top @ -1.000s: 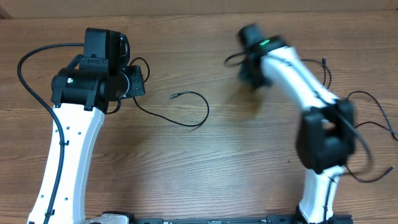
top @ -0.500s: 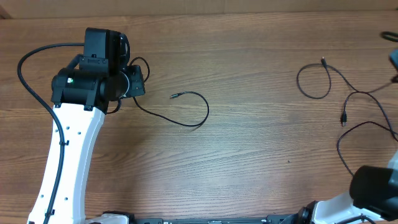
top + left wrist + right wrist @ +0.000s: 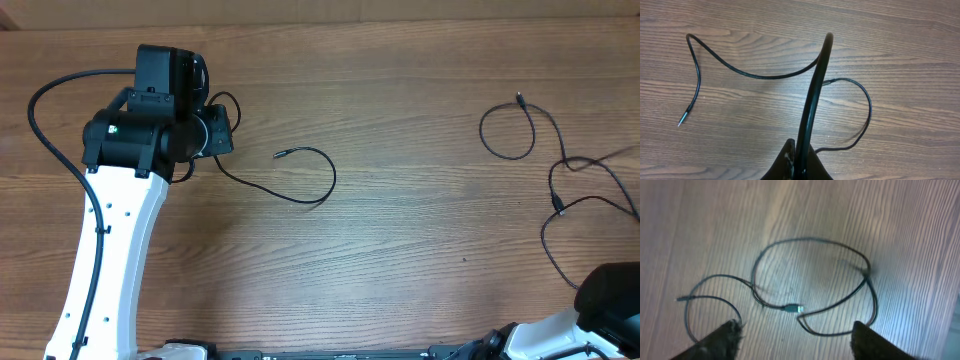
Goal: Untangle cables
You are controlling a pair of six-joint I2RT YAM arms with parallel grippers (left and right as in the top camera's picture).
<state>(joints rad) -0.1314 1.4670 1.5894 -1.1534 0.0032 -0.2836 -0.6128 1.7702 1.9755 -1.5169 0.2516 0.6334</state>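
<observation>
At the table's (image 3: 400, 250) left side, the left gripper (image 3: 800, 159) is clamped on one cable (image 3: 812, 95), which arches up from the closed fingers and drops back to the wood. Its free length curves away to the right and ends in a plug (image 3: 279, 155). This grip probably anchors the cable so that it lies well apart from the rest. Near the right edge, the other cables (image 3: 566, 162) lie loose in open loops that cross one another. The right gripper (image 3: 795, 330) hangs above them, fingers apart, holding nothing; its view is blurred. A dark connector (image 3: 794, 308) lies among the loops. The crossings are the likely obstruction: lifting one strand may drag its neighbours. Only wood shows between the two groups
</observation>
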